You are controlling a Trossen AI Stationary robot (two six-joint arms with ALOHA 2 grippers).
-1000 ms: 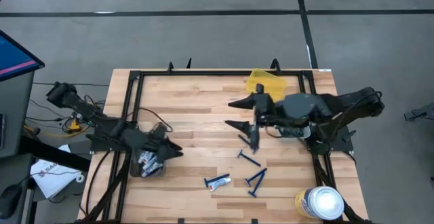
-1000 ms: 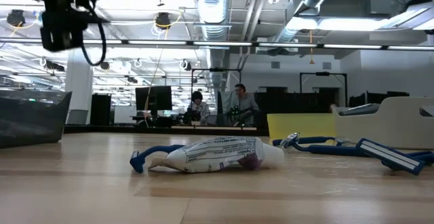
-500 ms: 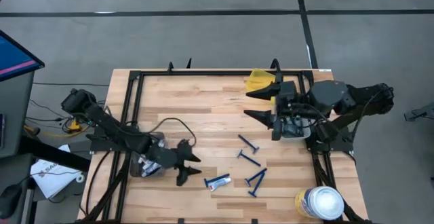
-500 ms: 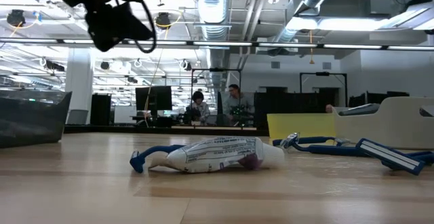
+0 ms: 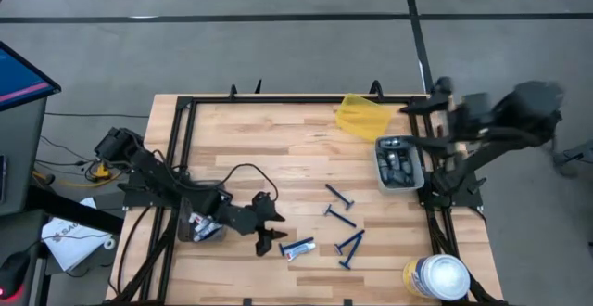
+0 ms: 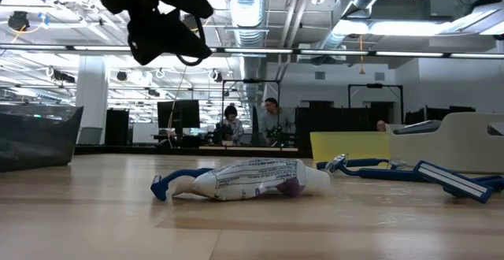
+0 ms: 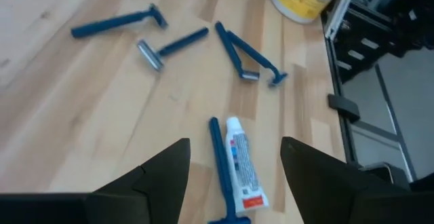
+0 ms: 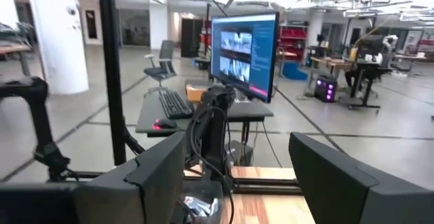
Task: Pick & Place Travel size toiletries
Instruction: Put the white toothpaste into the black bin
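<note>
A white-and-blue tube (image 5: 299,248) lies flat on the wooden table with a blue razor (image 7: 219,157) alongside it. Four more blue razors (image 5: 341,215) lie to its right. My left gripper (image 5: 270,231) hovers open just left of the tube, slanting down; in the left wrist view my left gripper (image 7: 234,149) has the tube (image 7: 242,166) ahead between its fingers, untouched. My right gripper (image 5: 419,125) is open and empty, raised at the table's far right beside a grey tray (image 5: 398,165) of dark pods.
A dark bin (image 5: 198,228) holding toiletries sits at the table's left. A yellow piece (image 5: 361,116) lies at the far edge. A white-lidded canister (image 5: 435,276) stands at the near right corner. Black frame rails (image 5: 185,130) border the table. People sit in the room beyond (image 6: 272,122).
My left gripper has swung from above the dark bin toward the table's right, sinking a little and rolling, and now hovers beside the tube. My right gripper has drawn back from the table's middle toward the right edge and risen, uncovering the grey tray. Both stay open.
</note>
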